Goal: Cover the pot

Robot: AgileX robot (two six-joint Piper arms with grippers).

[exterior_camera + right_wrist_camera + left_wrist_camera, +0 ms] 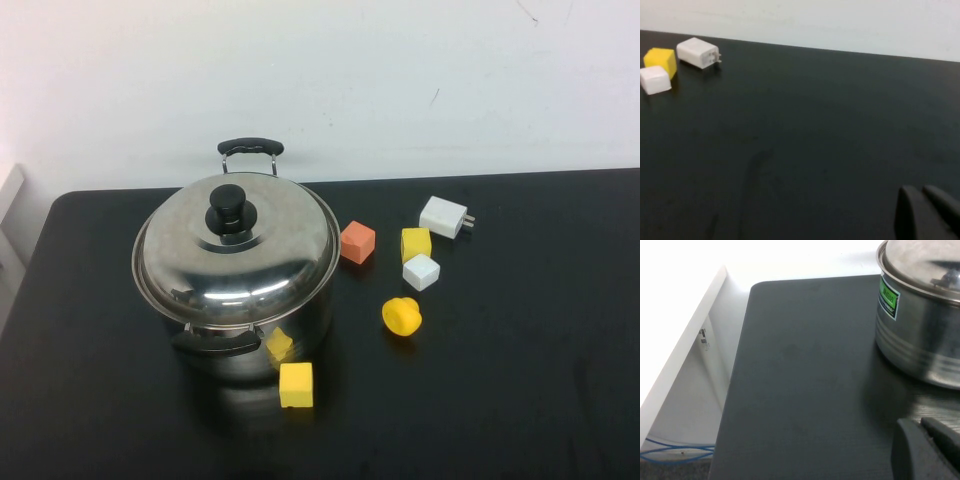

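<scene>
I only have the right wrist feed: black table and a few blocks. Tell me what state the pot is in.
Observer: In the high view the domed lid already sits on the pot, knob up.
Operator: Give me the left gripper's position.
Observer: The left gripper is shut, held well above the table in front of the pot and apart from it.
Operator: Report what lies nearest the pot.
Observer: A yellow block lies just in front of the pot. The high view shows neither arm, so your right gripper, shut over the table, is well clear of the pot.
</scene>
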